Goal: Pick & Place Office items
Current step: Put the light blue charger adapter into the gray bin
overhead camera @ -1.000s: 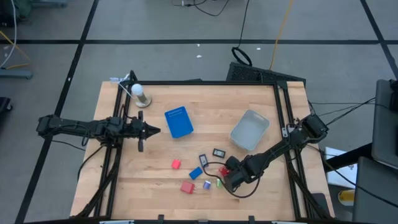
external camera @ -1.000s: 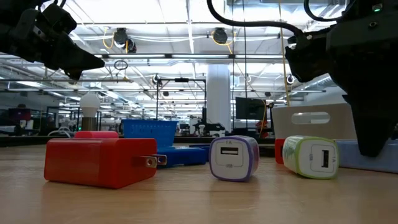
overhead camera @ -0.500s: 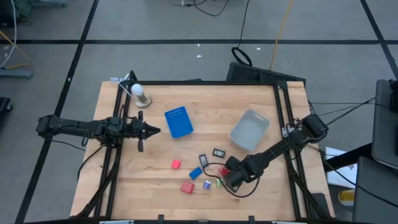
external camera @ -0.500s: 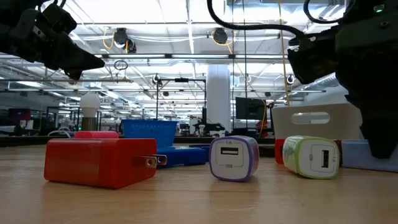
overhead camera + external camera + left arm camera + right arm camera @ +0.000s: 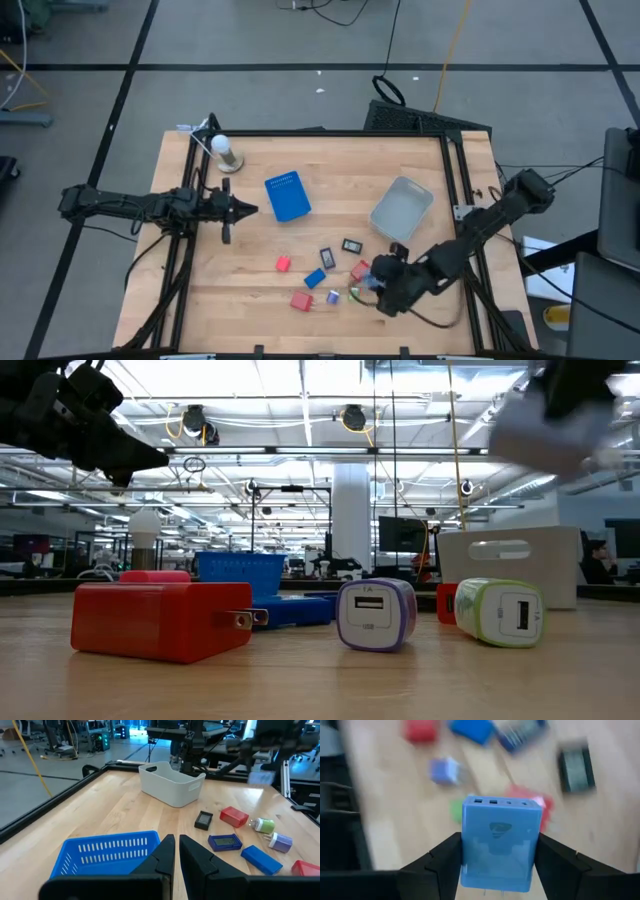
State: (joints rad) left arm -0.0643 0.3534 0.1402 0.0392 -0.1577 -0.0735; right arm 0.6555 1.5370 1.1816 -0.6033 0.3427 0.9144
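My right gripper (image 5: 383,289) hangs above the near right part of the table, shut on a light-blue block (image 5: 501,842). That block shows blurred high up in the low view (image 5: 555,428). Below it on the wood lie a red block (image 5: 302,301), a blue block (image 5: 315,278), a small red block (image 5: 283,264), another red block (image 5: 360,270), a purple bit (image 5: 332,297), a green bit (image 5: 353,293) and a black clip-like bit (image 5: 352,245). My left gripper (image 5: 247,209) waits shut at the table's left, above the wood. My right gripper pinches the light-blue block by its two opposite sides (image 5: 466,851), one finger (image 5: 442,862) on each. The fingers slant down from above. The block's end with the small ports (image 5: 500,802) points away from the wrist. It is lifted clear of the table.
A blue square tray (image 5: 288,195) lies left of centre. A grey bin (image 5: 402,210) stands at the back right. A white bulb on a stand (image 5: 225,152) is at the far left corner. Black frame rails (image 5: 455,180) run along the table's sides.
My right gripper has risen from the table with the light-blue block, which stood on the wood and now hangs clear. The gripper has rolled, tipped its fingers up and drifted a little toward the near right corner.
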